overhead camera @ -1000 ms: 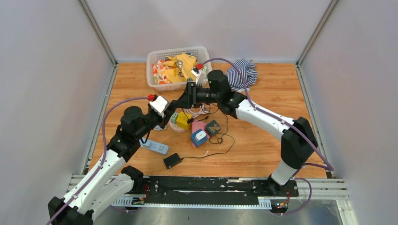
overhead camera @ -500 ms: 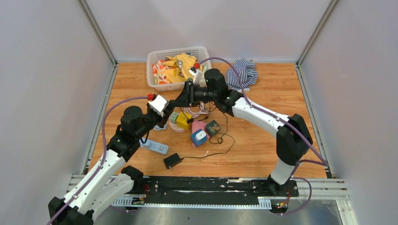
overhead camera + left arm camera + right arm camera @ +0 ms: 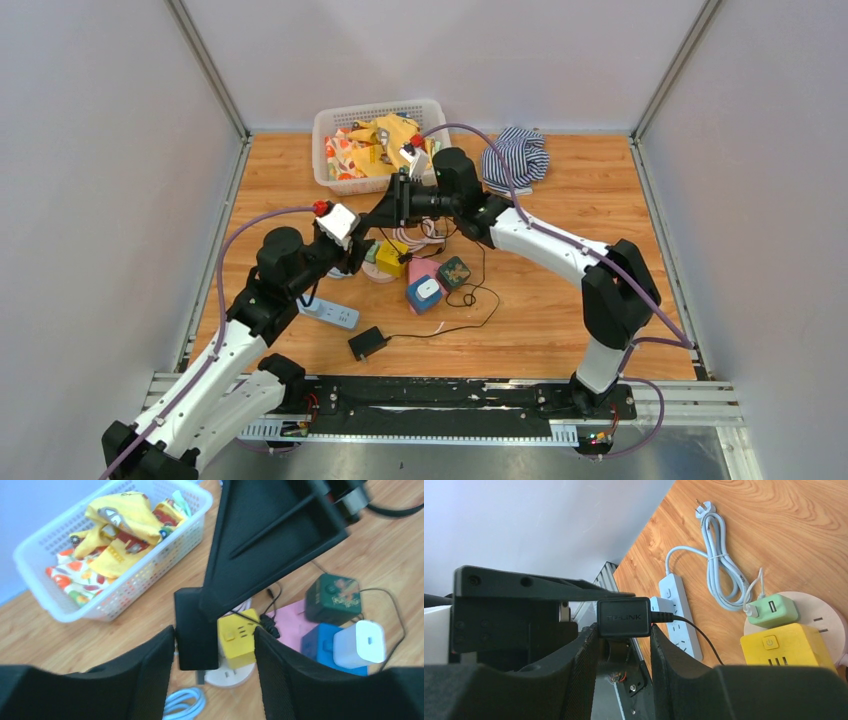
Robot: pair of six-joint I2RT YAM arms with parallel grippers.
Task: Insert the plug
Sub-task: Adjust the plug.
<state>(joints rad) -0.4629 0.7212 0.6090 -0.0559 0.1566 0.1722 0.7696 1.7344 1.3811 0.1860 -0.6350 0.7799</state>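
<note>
While the right tool (image 3: 624, 632) clamps the one black plug (image 3: 624, 616) by its flat sides, the left tool (image 3: 212, 637) stands open around that same plug. One of its fingers (image 3: 150, 667) is close beside the plug and the other is clear of it. The plug hangs in the air above the yellow cube (image 3: 239, 639), slightly to its left in the top view, with its thin cord (image 3: 694, 636) trailing down.

There are two arms and two tools, meeting nose to nose over the cube. Five coloured blocks cluster on the surface (image 3: 560, 300):
- the yellow cube
- a light-green one (image 3: 771, 610) touching it, both sitting on a single round base (image 3: 826, 621)
- a pink one (image 3: 418, 268), just right of the cube
- a blue one (image 3: 420, 297) carrying a white charger (image 3: 361, 642)
- a dark-green one (image 3: 455, 271)

One white strip (image 3: 680, 611) lies left of the cube. Its white cable (image 3: 716, 555) lies bundled beyond it. A second black adapter (image 3: 367, 343) rests nearer than the cube, and its wire loops round to the cube's right.

One white basket (image 3: 325, 150) of bright cloths stands behind the cube. One striped cloth (image 3: 515, 155) lies well to its far right.

The right tool's body fills much of the left wrist view. From the top, both tools leave the cube in view.
</note>
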